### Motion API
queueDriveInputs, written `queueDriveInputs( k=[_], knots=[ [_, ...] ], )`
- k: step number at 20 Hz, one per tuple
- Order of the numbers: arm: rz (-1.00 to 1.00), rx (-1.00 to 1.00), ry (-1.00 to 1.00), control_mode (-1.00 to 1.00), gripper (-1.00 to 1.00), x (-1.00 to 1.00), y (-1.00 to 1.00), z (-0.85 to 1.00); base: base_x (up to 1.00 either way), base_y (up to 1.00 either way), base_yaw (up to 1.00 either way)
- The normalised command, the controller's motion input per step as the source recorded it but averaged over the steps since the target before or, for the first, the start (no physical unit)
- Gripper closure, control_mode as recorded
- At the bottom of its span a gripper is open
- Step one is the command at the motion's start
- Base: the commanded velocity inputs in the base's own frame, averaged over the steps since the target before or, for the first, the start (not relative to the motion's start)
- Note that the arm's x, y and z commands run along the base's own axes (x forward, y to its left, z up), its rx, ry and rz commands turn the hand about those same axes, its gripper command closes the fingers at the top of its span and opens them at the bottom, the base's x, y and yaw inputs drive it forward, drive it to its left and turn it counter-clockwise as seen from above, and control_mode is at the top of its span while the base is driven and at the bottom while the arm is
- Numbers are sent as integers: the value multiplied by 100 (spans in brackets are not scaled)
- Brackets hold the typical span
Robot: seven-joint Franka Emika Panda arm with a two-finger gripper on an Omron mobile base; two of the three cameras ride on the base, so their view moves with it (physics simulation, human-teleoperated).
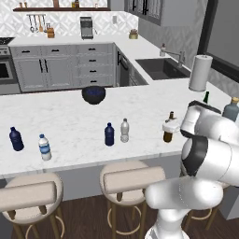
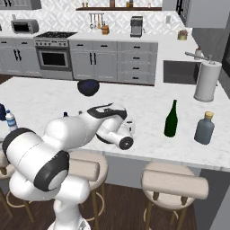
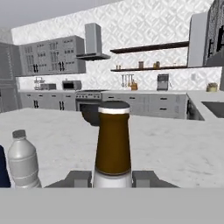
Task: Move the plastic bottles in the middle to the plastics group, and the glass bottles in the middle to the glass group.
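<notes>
Tool is clamping the brown bottle at the bench front edge, 3 o'clock of the clear bottle; grip is sitting around mid-height.

Brown bottle glossy glass; counter polished marble.

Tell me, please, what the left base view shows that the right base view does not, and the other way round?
Left base view: the gripper shut on the slim brown bottle, with the navy bottle and the clear greyish bottle standing side by side in the middle of the counter.
Right base view: the green wine bottle at full height, where the arm covers most of it from the left, and a silver microwave.
Both: the dark bowl, the paper towel roll and the grey-blue bottle.
</notes>
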Motion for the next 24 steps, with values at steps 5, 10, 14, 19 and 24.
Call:
queueDriveInputs(
  k=[5, 10, 14, 19, 24],
  knots=[
    [-40, -5, 4, -100, 100, 1, -82, 9, 0, 0, 0],
    [-33, -8, 0, -100, 100, 2, -86, 1, 0, 0, 0],
    [-29, -13, 0, -100, 100, 1, -81, -2, 0, 0, 0],
    [-21, -10, 0, -100, 100, -3, -73, -20, 0, 0, 0],
    [-6, -11, -4, -100, 100, 0, -38, -37, 0, 0, 0]
  ],
)
